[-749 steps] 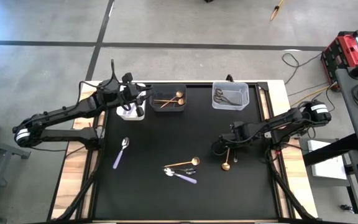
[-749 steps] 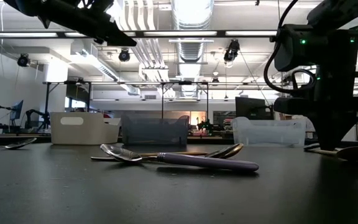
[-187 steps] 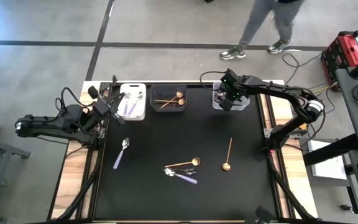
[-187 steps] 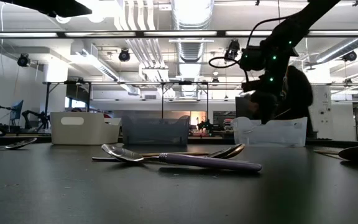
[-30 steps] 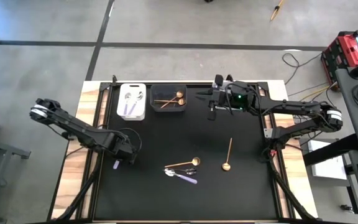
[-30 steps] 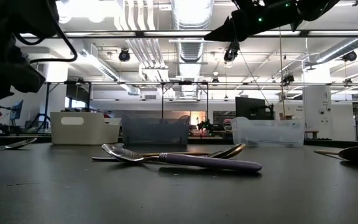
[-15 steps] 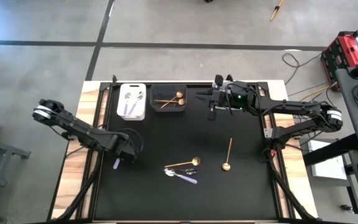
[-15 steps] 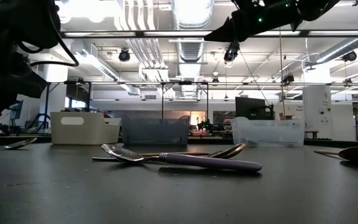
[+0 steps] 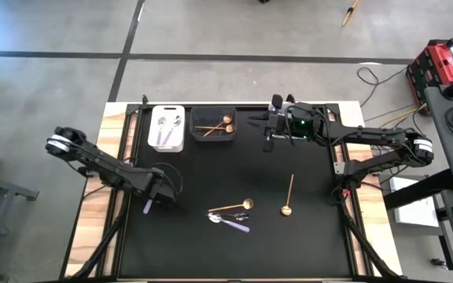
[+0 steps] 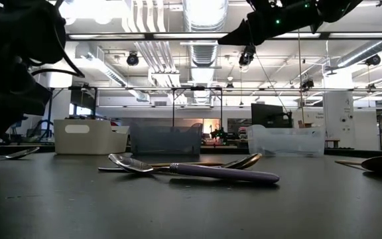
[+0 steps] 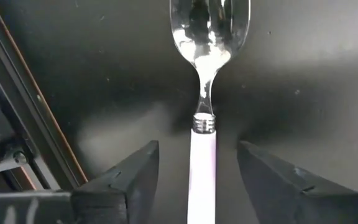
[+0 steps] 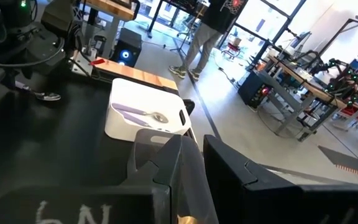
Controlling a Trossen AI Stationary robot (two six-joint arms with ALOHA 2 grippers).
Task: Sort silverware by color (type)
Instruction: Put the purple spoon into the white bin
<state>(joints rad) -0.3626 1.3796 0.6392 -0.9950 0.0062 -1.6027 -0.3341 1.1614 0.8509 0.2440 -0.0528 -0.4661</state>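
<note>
Black tabletop: left claw, fingers apart, straddles a lilac-handled spoon below the white bin; right claw, state unclear, hovers beside the dark bin.

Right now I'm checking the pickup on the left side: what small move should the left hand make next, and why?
Probably close the left hand on the lilac-handled spoon: its fingers stand open on either side of the handle, not touching it, and the spoon lies flat on the table.

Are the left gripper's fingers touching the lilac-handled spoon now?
Apart. The left wrist view shows dark mat on both sides between the fingers and the lilac-handled spoon.
</note>
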